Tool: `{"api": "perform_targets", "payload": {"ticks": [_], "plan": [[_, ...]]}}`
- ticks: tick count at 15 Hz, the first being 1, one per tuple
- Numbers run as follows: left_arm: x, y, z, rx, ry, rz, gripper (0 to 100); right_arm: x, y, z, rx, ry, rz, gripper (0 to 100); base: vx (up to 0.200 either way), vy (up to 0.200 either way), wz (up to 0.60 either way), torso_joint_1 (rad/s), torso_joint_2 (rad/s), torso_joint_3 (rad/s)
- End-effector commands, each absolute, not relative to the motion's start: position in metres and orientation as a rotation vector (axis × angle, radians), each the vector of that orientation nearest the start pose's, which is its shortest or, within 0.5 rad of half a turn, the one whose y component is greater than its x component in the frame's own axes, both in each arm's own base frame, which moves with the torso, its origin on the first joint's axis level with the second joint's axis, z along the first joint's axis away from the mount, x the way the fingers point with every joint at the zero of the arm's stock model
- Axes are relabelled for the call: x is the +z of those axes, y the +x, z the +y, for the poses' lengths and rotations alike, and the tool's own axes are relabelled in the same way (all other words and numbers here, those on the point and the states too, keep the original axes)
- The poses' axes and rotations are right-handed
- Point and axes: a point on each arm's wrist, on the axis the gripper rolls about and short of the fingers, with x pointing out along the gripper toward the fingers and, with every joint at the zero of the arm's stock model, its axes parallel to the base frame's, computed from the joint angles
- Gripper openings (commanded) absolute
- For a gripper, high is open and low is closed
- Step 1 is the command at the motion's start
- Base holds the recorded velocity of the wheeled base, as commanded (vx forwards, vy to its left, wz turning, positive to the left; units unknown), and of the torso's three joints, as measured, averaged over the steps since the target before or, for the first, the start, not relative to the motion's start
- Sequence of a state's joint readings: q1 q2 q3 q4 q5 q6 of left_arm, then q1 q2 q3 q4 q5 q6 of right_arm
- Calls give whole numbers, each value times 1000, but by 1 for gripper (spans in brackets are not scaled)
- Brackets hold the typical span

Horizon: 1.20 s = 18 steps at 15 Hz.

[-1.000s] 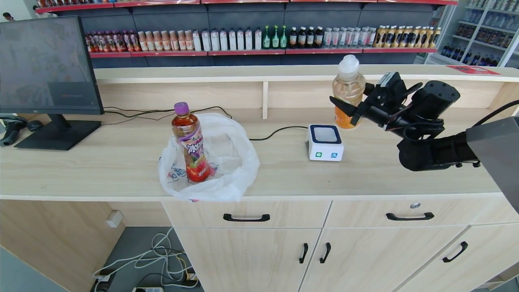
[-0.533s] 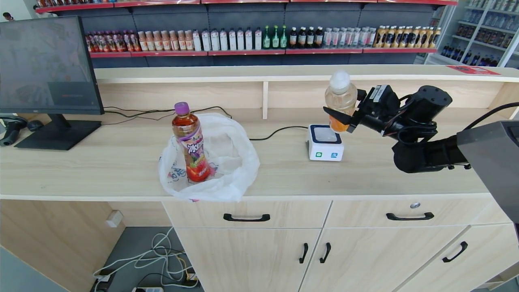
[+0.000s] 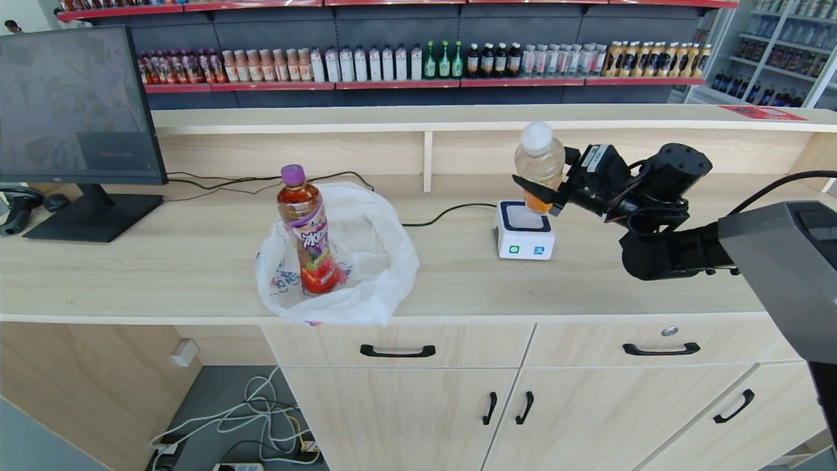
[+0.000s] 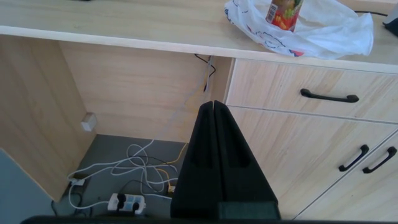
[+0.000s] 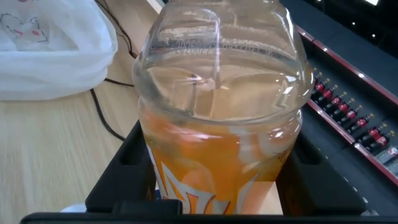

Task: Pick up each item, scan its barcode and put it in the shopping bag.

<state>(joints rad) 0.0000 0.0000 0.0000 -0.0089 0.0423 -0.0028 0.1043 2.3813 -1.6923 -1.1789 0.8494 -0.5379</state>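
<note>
My right gripper (image 3: 546,196) is shut on a clear bottle (image 3: 539,163) with a white cap and an orange label, holding it just above the white barcode scanner (image 3: 523,230) on the counter. The right wrist view shows the bottle (image 5: 221,124) close up between the black fingers (image 5: 118,180). A white plastic shopping bag (image 3: 366,261) lies open at the counter's front, with a red tea bottle (image 3: 306,229) with a purple cap standing in it. My left gripper (image 4: 214,112) hangs shut below the counter edge, in front of the drawers, with the bag (image 4: 323,31) above it.
A monitor (image 3: 75,104) stands at the counter's left end with a handheld scanner (image 3: 16,209) beside it. Cables run along the back of the counter (image 3: 588,288). A raised ledge lies behind, and shelves of bottles fill the far wall.
The right arm has carried the orange-label bottle leftward and toward me, from its spot behind the scanner to just over the scanner. The bag and tea bottle have not moved.
</note>
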Motion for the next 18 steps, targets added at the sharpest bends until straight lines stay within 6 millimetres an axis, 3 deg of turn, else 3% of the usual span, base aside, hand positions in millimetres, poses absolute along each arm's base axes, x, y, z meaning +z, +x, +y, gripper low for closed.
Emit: {"api": "perform_targets", "payload": {"ticks": [1,8,13,15,16,18], "plan": [[76,-23,1,43,-3,-9,0,200,479,70,792,-670,-723,0,0,0,0,0,0,0],[76,-23,1,43,-3,-8,0,202,478,77,764,-621,-711,0,0,0,0,0,0,0],[76,-23,1,43,-3,-8,0,214,468,95,722,-411,-766,0,0,0,0,0,0,0],[76,-23,1,43,-3,-9,0,228,455,114,636,-190,-836,0,0,0,0,0,0,0],[76,-23,1,43,-3,-9,0,228,455,114,636,-190,-836,0,0,0,0,0,0,0],[76,-23,1,43,-3,-8,0,267,416,124,559,-36,-858,0,0,0,0,0,0,0]]}}
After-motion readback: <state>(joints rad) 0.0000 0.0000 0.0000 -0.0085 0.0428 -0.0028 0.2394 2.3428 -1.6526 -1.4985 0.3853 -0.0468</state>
